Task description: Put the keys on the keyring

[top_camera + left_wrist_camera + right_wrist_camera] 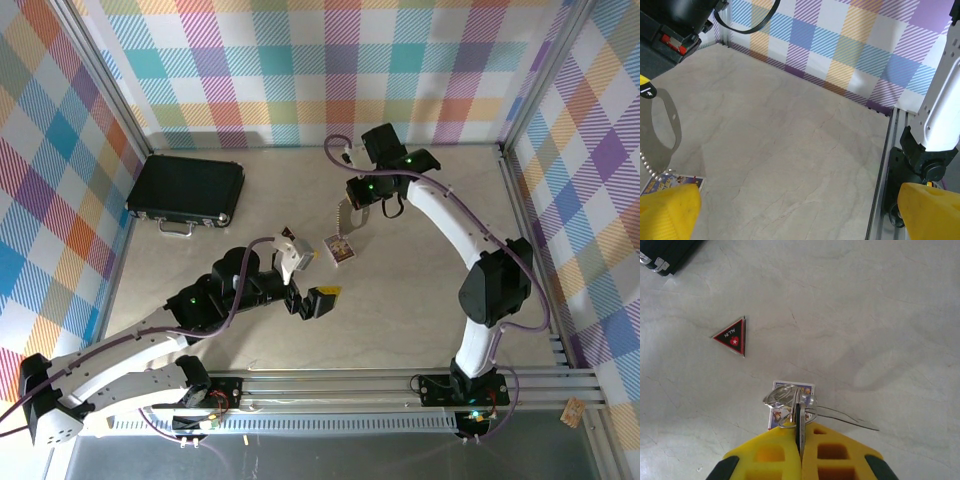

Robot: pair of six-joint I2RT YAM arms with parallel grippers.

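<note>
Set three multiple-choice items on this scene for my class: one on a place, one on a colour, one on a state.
1. Where on the table does the black case lie? A far left; B near right; C centre.
2. What colours is the triangle piece? A green and white; B red and black; C blue and yellow.
3. The right tool is: A open over the case; B open and empty; C shut on the keyring.
Key: 1 A, the top view shows it near the far left wall. 2 B, a red border runs around a black face. 3 C, its yellow fingers pinch the silvery loop, which hangs from them.
</note>
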